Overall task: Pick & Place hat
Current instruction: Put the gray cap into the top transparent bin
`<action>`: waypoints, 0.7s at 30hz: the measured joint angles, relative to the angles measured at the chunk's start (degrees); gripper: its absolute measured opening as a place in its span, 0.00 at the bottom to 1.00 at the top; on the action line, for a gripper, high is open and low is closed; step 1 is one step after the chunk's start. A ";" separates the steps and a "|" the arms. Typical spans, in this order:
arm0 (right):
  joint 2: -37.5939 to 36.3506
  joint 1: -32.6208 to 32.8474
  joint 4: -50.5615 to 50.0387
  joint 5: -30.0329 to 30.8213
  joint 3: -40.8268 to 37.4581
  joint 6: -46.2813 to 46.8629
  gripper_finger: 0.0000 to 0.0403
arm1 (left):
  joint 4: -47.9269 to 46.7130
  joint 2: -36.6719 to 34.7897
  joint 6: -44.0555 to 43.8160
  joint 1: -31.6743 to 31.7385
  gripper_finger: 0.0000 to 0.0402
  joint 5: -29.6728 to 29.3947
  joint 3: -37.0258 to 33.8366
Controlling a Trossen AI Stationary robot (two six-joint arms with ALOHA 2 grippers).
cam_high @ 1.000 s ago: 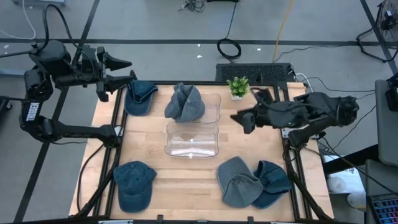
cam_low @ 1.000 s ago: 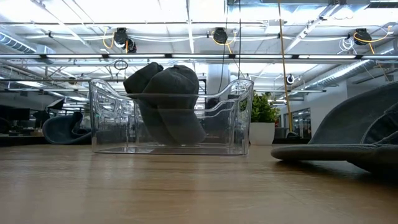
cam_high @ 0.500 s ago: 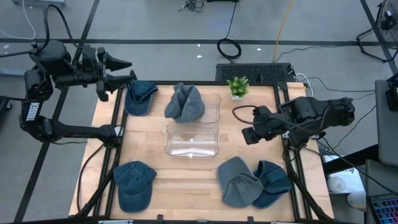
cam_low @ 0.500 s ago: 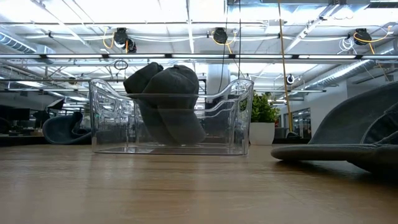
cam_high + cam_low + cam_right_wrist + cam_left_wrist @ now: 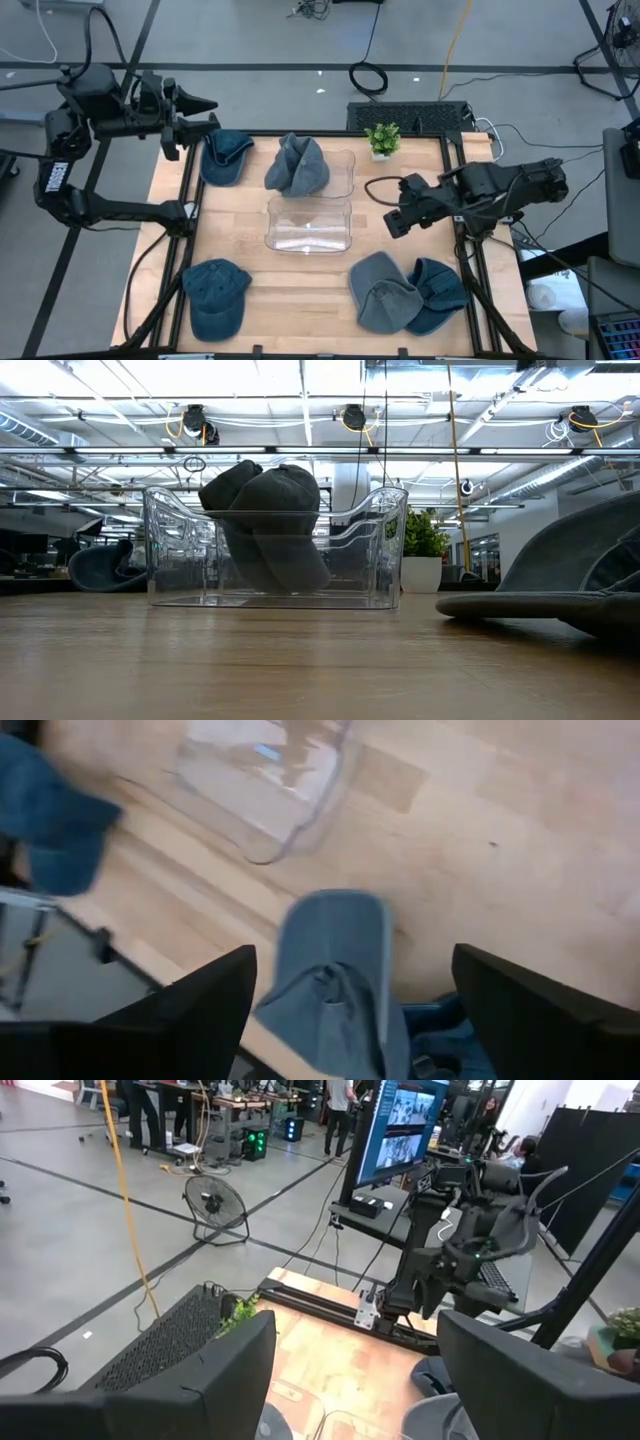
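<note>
A grey hat (image 5: pixel 383 291) lies at the table's (image 5: pixel 330 290) near right, overlapping a blue hat (image 5: pixel 437 285). Above it the right gripper (image 5: pixel 394 221) hangs with fingers spread, holding nothing. The left gripper (image 5: pixel 207 111) (parked off the far-left corner) is parted, empty. The lettering "ROBOTIS" is readable on the left arm.

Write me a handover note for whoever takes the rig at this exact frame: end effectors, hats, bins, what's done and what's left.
Left end effector: open, empty, parked off the table's far left corner.
Right end effector: open, empty, over the table right of the near bin.
Done: one grey hat sits in the far bin.
Left: near bin holds nothing. Still on the table: blue hat far left, blue hat near left, grey hat overlapping a blue hat near right.
</note>
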 joint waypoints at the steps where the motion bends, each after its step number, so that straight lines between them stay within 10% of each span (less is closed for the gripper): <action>1: -0.06 -0.04 0.37 -0.76 -1.11 0.04 0.82 | -0.06 0.17 0.00 0.00 0.71 0.01 0.00; 21: -2.47 2.35 22.85 -13.83 -25.49 0.38 0.79 | -0.90 0.69 0.28 0.00 0.74 1.19 0.00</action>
